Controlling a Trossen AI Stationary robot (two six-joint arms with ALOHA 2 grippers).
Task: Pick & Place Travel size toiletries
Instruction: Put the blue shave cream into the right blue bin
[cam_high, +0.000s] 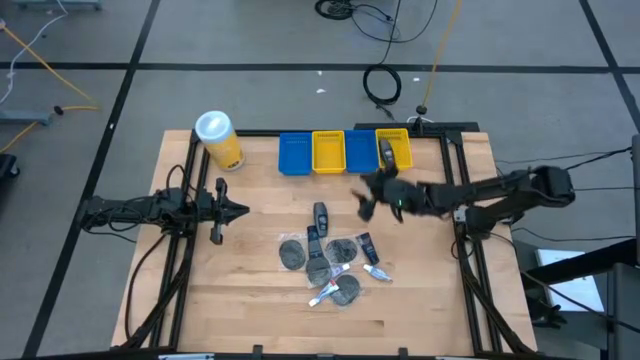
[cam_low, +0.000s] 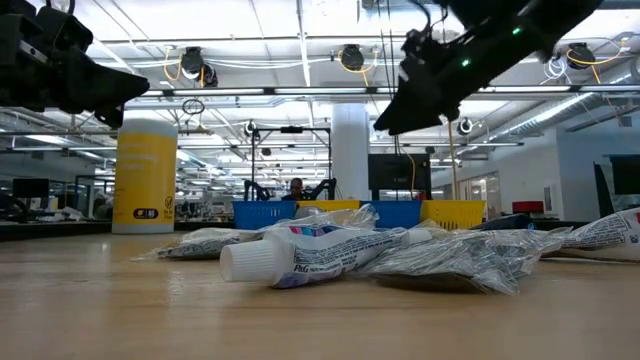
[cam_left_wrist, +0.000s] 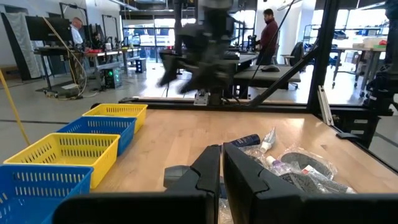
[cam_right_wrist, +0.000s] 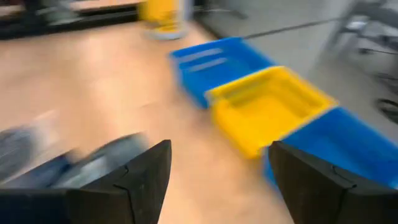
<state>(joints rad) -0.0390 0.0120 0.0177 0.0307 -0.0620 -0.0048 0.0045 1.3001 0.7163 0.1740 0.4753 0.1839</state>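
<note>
Right tool (cam_high: 368, 199) is what we are watching first: it is hanging above the desk (cam_high: 250, 290), between the row of bins (cam_high: 344, 150) and the pile of travel size toiletries (cam_high: 327, 258). Our right wrist view is showing its fingers (cam_right_wrist: 140, 171) spread wide with nothing between them, which the high view is too small to tell us. Our low view is giving us what the overhead one cannot: a white-capped tube (cam_low: 290, 255) lying flat, its long axis running across that picture, cap end pointing toward picture-left. From above, a dark tube (cam_high: 320, 215) is lying lengthwise toward the bins. We are seeing the pile lie near the right tool, apart from it. Left tool (cam_high: 238, 210) is waiting over the desk's left side, fingers (cam_left_wrist: 205, 174) nearly closed, holding nothing.
</note>
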